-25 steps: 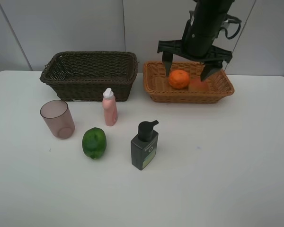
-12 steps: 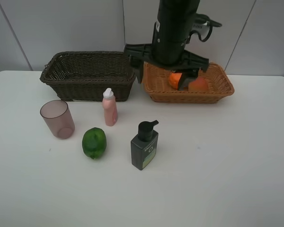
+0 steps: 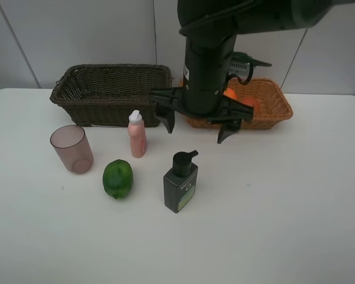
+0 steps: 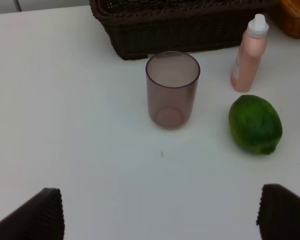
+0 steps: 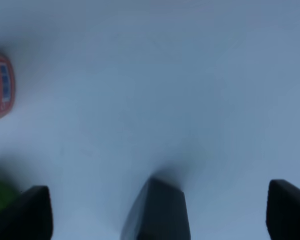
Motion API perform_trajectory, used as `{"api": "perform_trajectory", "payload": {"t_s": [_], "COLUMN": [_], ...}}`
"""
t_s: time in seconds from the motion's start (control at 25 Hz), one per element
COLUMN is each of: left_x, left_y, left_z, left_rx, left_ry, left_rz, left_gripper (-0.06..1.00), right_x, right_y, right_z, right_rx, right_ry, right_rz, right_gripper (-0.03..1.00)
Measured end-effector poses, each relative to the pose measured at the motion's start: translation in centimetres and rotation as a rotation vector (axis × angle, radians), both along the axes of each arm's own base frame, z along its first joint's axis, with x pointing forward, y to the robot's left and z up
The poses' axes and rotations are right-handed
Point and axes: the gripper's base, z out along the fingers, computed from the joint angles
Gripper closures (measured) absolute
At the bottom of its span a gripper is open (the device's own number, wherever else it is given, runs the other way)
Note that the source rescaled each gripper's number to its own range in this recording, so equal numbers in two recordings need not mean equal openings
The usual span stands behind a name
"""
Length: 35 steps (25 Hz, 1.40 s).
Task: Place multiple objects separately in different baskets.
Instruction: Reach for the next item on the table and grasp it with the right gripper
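Observation:
My right gripper (image 3: 195, 129) is open and empty, hanging just behind and above the dark green pump bottle (image 3: 180, 181), whose body shows between the two fingers in the right wrist view. The orange (image 3: 229, 93) and the reddish-orange fruit (image 3: 252, 104) lie in the light tan basket (image 3: 275, 108), partly hidden by the arm. The mauve cup (image 3: 71, 148), pink bottle (image 3: 137, 135) and lime (image 3: 118, 178) stand on the table in front of the dark brown basket (image 3: 109, 89). My left gripper (image 4: 162, 220) is open and empty, short of the cup (image 4: 172, 90) and lime (image 4: 255, 124).
The white table (image 3: 272, 207) meets a grey wall behind the baskets. The right arm's dark body stands over the gap between the two baskets. The pink bottle (image 4: 250, 55) stands close to the dark basket's front wall (image 4: 180, 30).
The right arm has swung from above the tan basket leftward and toward the table's front, lowering its open gripper over the pump bottle. The objects have not moved.

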Motion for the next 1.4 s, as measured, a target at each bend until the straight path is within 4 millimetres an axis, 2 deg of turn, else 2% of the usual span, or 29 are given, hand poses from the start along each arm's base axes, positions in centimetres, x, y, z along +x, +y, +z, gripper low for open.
{"api": "perform_trajectory", "payload": {"t_s": [0.28,0.68,1.12,1.4], "left_x": [0.0,0.0,0.0,0.0], "left_y": [0.0,0.0,0.0,0.0], "left_z": [0.0,0.0,0.0,0.0], "left_rx": [0.0,0.0,0.0,0.0], "left_ry": [0.0,0.0,0.0,0.0], "left_rz": [0.0,0.0,0.0,0.0], "left_gripper": [-0.06,-0.06,-0.06,-0.06], "right_x": [-1.8,-3.6,-3.9,-4.0], "right_y": [0.7,0.7,1.1,1.5], "right_z": [-0.2,-2.0,-2.3,-3.8], "right_rx": [0.05,0.069,0.095,0.072], "right_ry": [0.003,0.04,0.021,0.052], "right_rz": [0.024,0.007,-0.045,-0.046], "right_gripper": [0.08,0.08,0.08,0.08]}}
